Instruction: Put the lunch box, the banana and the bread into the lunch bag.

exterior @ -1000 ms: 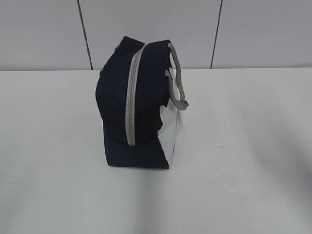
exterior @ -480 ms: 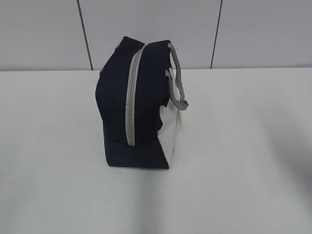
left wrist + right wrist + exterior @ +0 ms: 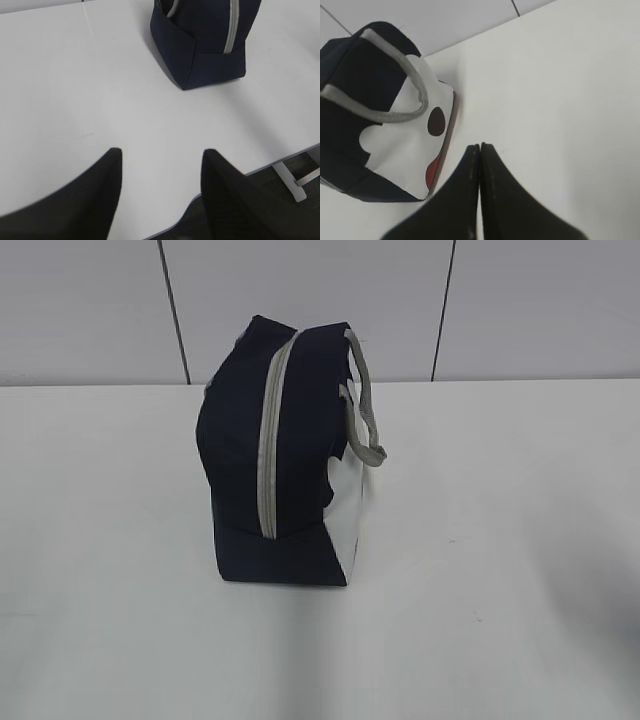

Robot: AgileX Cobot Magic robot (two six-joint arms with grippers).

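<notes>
White and bare-looking, the bench [image 3: 500, 540] runs back to a pale grey panelled wall [image 3: 300, 300], and the lunch bag [image 3: 275, 455] stands upright on it with its grey zipper [image 3: 270, 440] closed up the navy end and a grey webbing handle [image 3: 365, 410] drooping over its white side panel [image 3: 405, 150]. Short of the bag's navy end, the left gripper [image 3: 160, 165] hovers over the bench with its fingers [image 3: 100, 185] spread apart and nothing between them. Just beside the bag's white panel, the right gripper [image 3: 480, 150] has its fingers [image 3: 500, 195] pressed together on nothing.
</notes>
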